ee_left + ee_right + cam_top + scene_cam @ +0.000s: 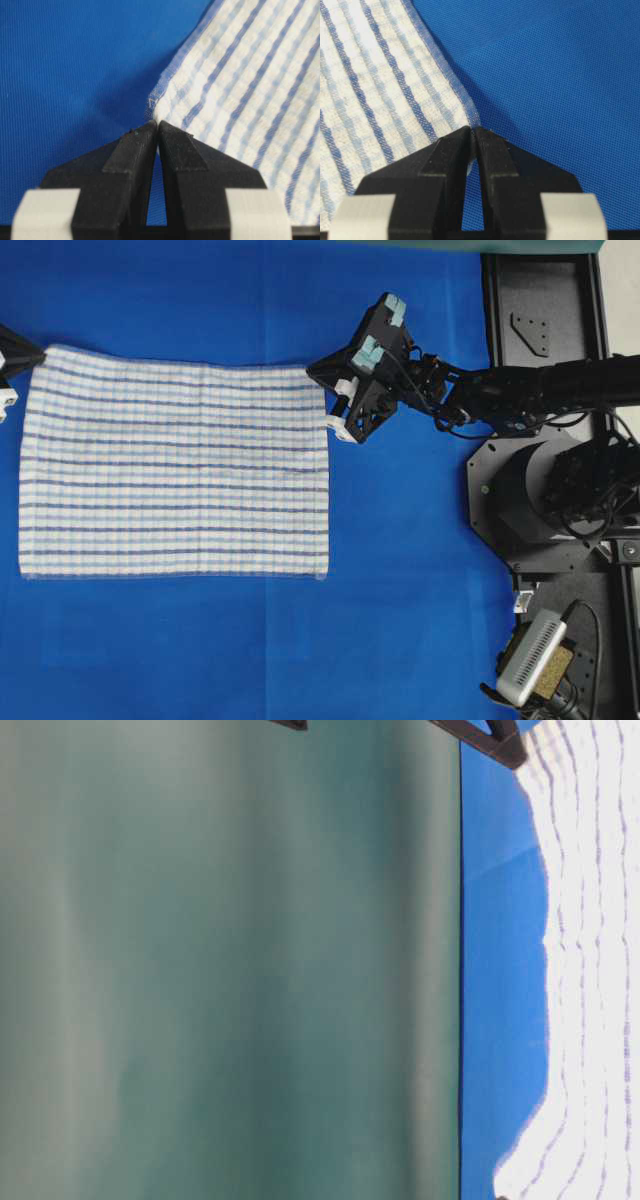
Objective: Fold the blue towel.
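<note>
We see the blue table cover (400, 570) under the blue-striped white towel (175, 465), which lies flat and spread out. At the towel's two far corners our grippers pinch the cloth — left gripper (156, 126), right gripper (471, 131) — both clamped on it.

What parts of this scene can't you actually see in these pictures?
- Left gripper: overhead view shows only its tip; the left picture edge cuts off the rest and its arm.
- Blue-striped white towel: the table-level view catches a strip; a blurred green panel fills the rest.
- Towel corners: in both wrist views the shut fingertips hide the pinched cloth, as with the right gripper.
</note>
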